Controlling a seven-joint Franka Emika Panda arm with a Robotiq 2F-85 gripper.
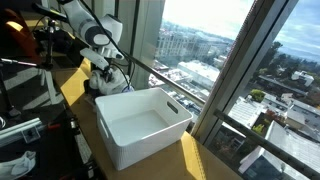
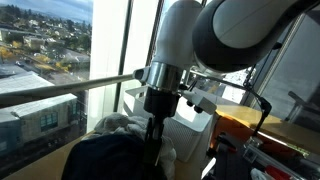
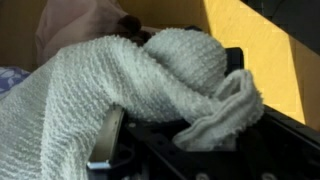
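Towel [image 3: 150, 85] sits bunched just past the far rim of the white bin [image 1: 140, 128]. We see the gripper [image 1: 106, 72] pinching the towel, jaws pressed together, cloth draping over its fingers. Window rail [image 1: 170, 80] runs close along the bin's long side, leaving little room there.

A high-rise lab or office: tall windows [image 1: 215, 60] overlook city rooftops [image 1: 190, 45], with equipment racks [image 1: 25, 70] beside the bench [image 1: 85, 130].
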